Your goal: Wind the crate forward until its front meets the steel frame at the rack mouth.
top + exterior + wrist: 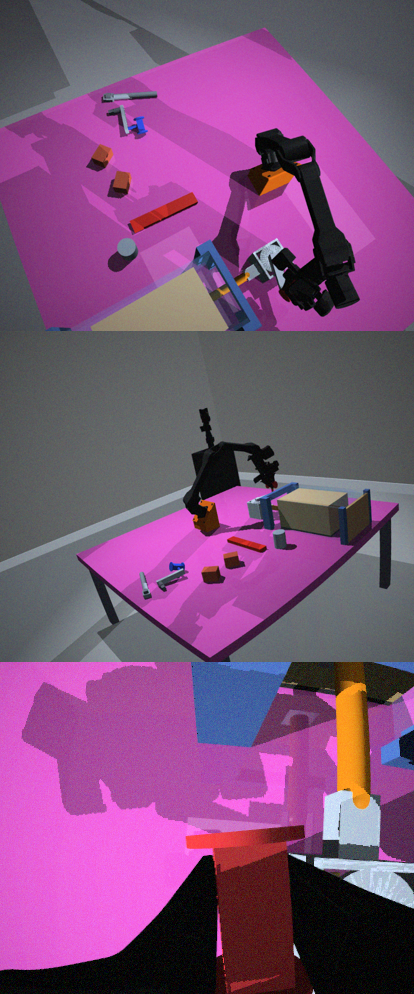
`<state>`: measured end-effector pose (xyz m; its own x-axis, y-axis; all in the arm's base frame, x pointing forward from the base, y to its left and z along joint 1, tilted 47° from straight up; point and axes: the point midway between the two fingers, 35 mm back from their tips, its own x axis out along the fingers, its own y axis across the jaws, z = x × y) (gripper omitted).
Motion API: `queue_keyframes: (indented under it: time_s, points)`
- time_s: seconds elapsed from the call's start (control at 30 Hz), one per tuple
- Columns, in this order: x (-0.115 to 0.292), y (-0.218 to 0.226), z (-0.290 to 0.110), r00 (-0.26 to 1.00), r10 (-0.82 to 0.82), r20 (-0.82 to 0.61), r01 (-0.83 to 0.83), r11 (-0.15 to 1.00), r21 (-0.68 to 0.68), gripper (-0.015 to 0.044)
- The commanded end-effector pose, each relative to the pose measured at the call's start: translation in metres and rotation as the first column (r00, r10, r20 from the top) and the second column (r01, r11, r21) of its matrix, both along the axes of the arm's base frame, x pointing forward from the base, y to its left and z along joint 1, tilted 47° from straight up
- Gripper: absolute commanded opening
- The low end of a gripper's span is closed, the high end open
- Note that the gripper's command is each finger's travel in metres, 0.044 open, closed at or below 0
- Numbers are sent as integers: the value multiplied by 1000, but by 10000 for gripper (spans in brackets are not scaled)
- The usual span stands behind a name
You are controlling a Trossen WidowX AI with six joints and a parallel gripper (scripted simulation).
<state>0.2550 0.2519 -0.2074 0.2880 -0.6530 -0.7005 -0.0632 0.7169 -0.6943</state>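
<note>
My gripper (283,293) (272,482) (240,862) is shut on the red spool-shaped grip of the winch handle (252,895), just beside the grey winch (267,256) (255,508) (357,829). The handle's pale arm (280,279) reaches from the grip toward the winch top. An orange strap (226,287) (351,733) runs from the winch through the blue steel frame (224,272) (267,510) (250,671) to the tan crate (165,303) (310,510). The crate sits flat under the clear guard, a little behind the frame.
A second crank (123,121) (170,577) with a blue grip (139,124) (176,566) and a grey bar tool (129,96) (145,585) lie far left. Two orange blocks (102,155) (121,181), a red bar (163,211) (246,543) and a grey cylinder (126,248) (279,538) stand before the rack.
</note>
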Motion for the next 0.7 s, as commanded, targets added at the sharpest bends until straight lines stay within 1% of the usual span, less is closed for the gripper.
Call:
queue_keyframes:
  time_s: [0.0, 0.67]
  points:
    - [-21, 6, -4, 999, 1, -46, -1, 1000, 5, 0]
    - [-46, 10, -2, 999, 1, -48, -1, 1000, 6, 0]
